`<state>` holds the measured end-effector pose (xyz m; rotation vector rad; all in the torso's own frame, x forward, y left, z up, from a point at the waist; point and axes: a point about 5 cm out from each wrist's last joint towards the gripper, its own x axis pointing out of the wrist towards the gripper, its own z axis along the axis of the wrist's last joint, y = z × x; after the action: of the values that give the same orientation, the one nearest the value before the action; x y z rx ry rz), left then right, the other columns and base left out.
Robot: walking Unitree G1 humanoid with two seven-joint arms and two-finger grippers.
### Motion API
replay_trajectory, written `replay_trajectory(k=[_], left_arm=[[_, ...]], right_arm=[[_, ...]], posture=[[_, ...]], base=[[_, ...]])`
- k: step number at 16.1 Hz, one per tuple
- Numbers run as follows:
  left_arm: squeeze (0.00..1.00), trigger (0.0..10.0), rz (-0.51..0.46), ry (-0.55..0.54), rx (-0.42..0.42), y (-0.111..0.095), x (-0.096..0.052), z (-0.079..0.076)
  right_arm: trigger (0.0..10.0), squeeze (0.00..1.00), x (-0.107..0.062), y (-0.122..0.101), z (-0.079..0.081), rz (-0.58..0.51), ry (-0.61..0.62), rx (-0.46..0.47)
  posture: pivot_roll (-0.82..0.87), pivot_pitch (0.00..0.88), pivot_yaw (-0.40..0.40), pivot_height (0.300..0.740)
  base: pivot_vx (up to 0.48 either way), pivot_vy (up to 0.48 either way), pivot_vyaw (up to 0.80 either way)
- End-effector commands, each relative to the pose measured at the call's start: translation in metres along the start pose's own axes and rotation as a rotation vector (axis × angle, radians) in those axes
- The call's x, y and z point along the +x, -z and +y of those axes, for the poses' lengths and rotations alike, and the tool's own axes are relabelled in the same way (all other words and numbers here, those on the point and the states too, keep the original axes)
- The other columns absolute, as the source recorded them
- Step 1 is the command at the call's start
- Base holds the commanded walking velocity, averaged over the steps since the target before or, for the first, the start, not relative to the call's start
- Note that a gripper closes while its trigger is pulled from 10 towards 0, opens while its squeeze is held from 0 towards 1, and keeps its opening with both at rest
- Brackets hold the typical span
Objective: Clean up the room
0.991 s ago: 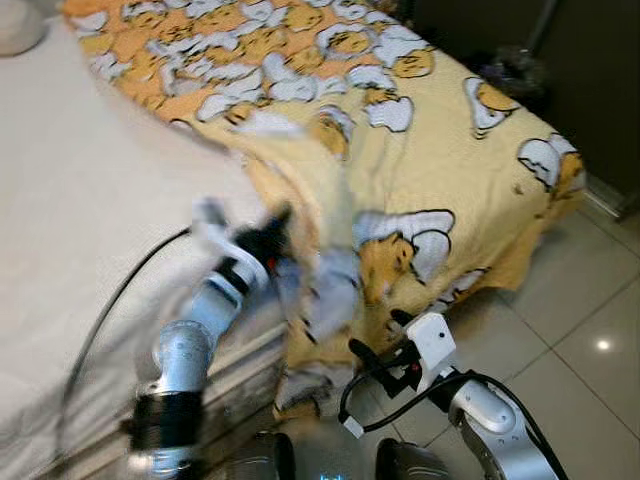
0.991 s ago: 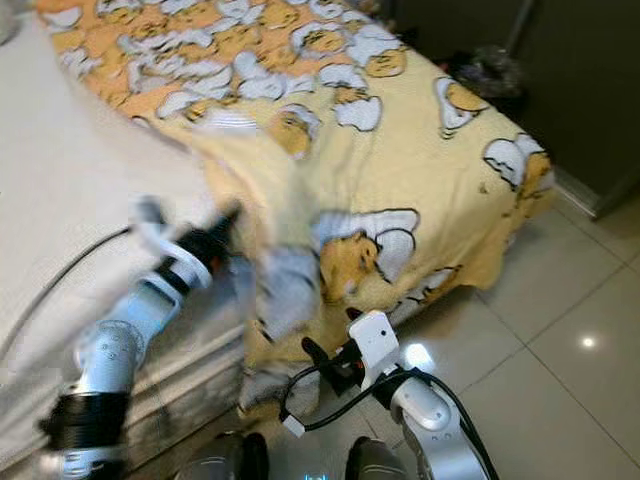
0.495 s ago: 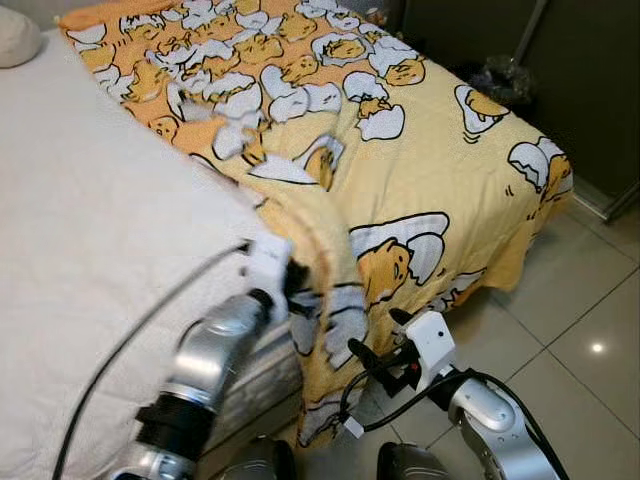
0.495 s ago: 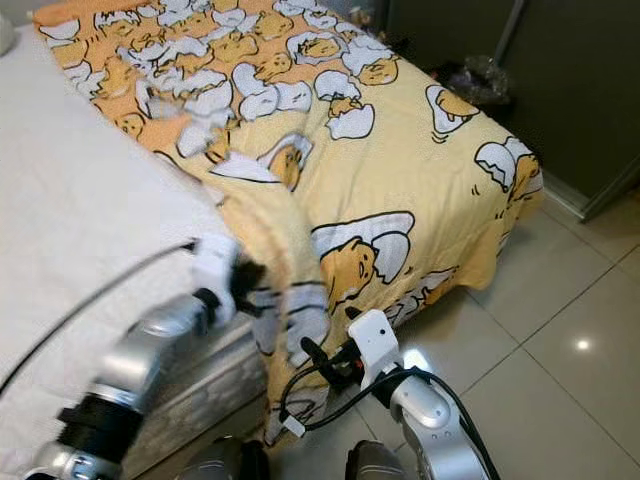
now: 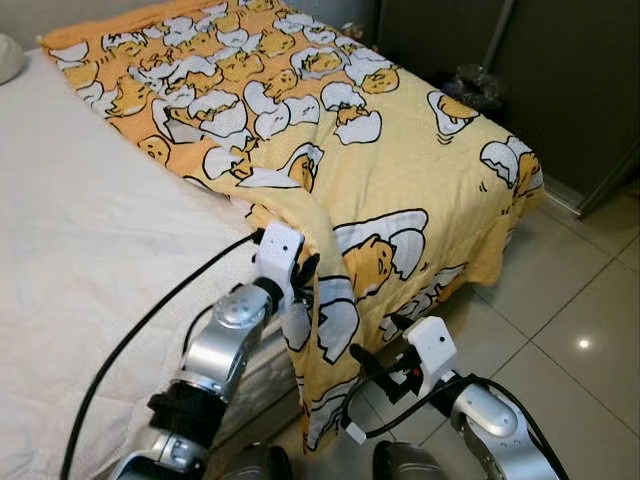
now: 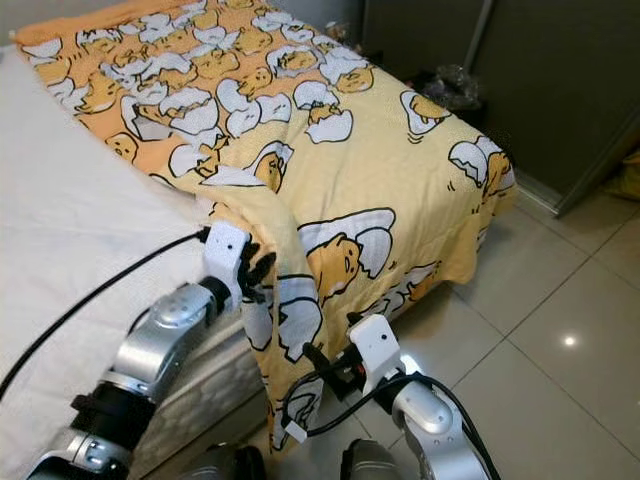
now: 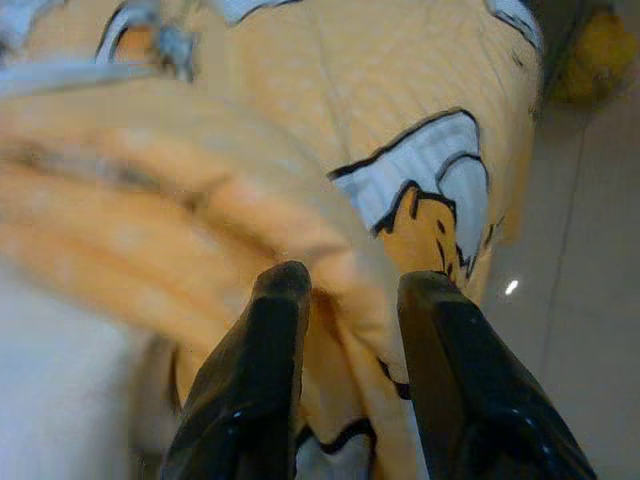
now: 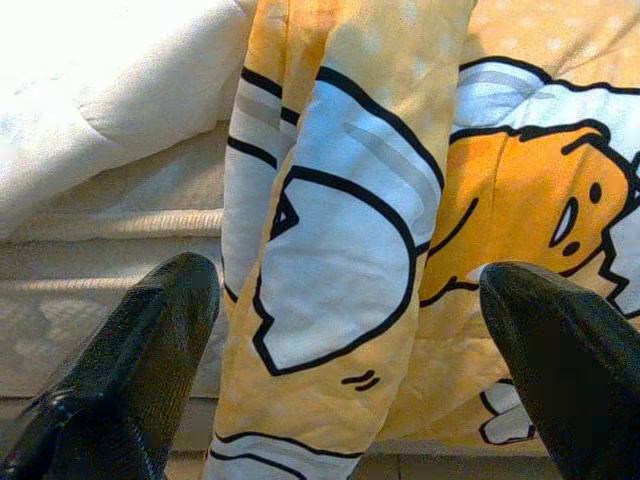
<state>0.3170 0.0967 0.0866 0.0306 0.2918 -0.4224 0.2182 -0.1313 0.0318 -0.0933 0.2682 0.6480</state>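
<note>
A yellow blanket (image 5: 400, 150) printed with cartoon eggs covers the right half of the bed and hangs over its foot and side. My left gripper (image 5: 305, 272) is at the bed's near edge, shut on a raised fold of the blanket's edge. In the left wrist view its two black fingers (image 7: 275, 330) pinch the orange-yellow fabric. My right gripper (image 5: 378, 345) is lower, by the hanging blanket corner (image 8: 340, 250), open with its fingers (image 8: 150, 340) wide apart and touching nothing.
The white mattress sheet (image 5: 90, 250) lies bare on the left, with a pillow (image 5: 8, 55) at the far corner. Shiny floor tiles (image 5: 570, 330) spread to the right. A dark wardrobe (image 5: 580, 80) and a black bag (image 5: 475, 85) stand beyond the bed's foot.
My left gripper has drawn back and down toward the bed's near edge with the fold in it, and the blanket now lies flatter. The right arm has stayed put.
</note>
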Motion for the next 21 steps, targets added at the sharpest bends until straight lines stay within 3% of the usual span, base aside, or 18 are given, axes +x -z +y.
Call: replay_trajectory(k=[1,2,4,6,7,10,12,16,19,20,21], left_arm=[[0.00,10.0,0.051,-0.117,-0.123,0.011,0.004,0.019],[0.00,10.0,0.053,-0.146,-0.144,0.014,0.005,0.024],[0.00,10.0,-0.023,-0.330,-0.265,0.005,0.008,0.055],[0.00,10.0,-0.189,-0.384,-0.292,-0.029,0.006,0.070],[0.00,10.0,-0.223,-0.384,-0.297,-0.037,0.006,0.072],[0.00,10.0,-0.232,-0.329,-0.348,-0.037,0.012,0.063],[0.00,10.0,-0.153,-0.296,-0.357,-0.020,0.017,0.053],[0.00,10.0,-0.072,-0.264,-0.401,-0.007,0.024,0.044],[0.00,10.0,-0.055,-0.308,-0.354,-0.008,0.025,0.048],[1.00,10.0,-0.066,-0.322,-0.374,-0.008,0.024,0.051],[1.00,10.0,-0.069,-0.326,-0.386,-0.008,0.024,0.052]], right_arm=[[10.0,0.00,0.002,0.001,0.003,0.012,-0.012,0.000],[10.0,0.00,0.002,0.000,0.003,0.011,-0.012,0.000],[10.0,0.00,0.001,-0.002,0.001,-0.009,0.004,0.002],[10.0,0.00,-0.004,-0.002,0.000,-0.012,0.017,0.003],[10.0,0.00,-0.005,-0.002,0.000,-0.010,0.020,0.003],[10.0,0.00,-0.009,-0.001,0.001,-0.004,0.022,0.008],[10.0,0.00,-0.009,-0.002,0.002,-0.003,0.017,0.008],[10.0,0.00,-0.006,-0.006,0.004,-0.004,0.008,0.007],[10.0,0.00,-0.007,-0.006,0.003,0.003,0.008,0.007],[10.0,0.00,-0.007,-0.005,0.003,0.008,0.010,0.010],[10.0,0.00,-0.007,-0.004,0.002,0.011,0.011,0.012]], posture=[[-0.22,0.120,0.056,0.731],[-0.22,0.122,0.054,0.731],[-0.23,0.134,0.050,0.731],[-0.24,0.142,0.053,0.731],[-0.24,0.145,0.053,0.731],[-0.24,0.150,0.052,0.731],[-0.23,0.150,0.050,0.731],[-0.23,0.150,0.046,0.731],[-0.24,0.149,0.051,0.731],[-0.24,0.149,0.051,0.731],[-0.24,0.149,0.051,0.731]], base=[[0.000,0.000,0.00],[0.000,0.000,0.00],[0.000,0.000,0.00],[0.000,0.000,0.00],[0.000,0.000,0.00],[0.000,0.000,0.00],[0.000,0.000,0.00],[0.000,0.000,0.00],[0.000,0.000,0.00],[0.000,0.000,0.00],[0.000,0.000,0.00]])
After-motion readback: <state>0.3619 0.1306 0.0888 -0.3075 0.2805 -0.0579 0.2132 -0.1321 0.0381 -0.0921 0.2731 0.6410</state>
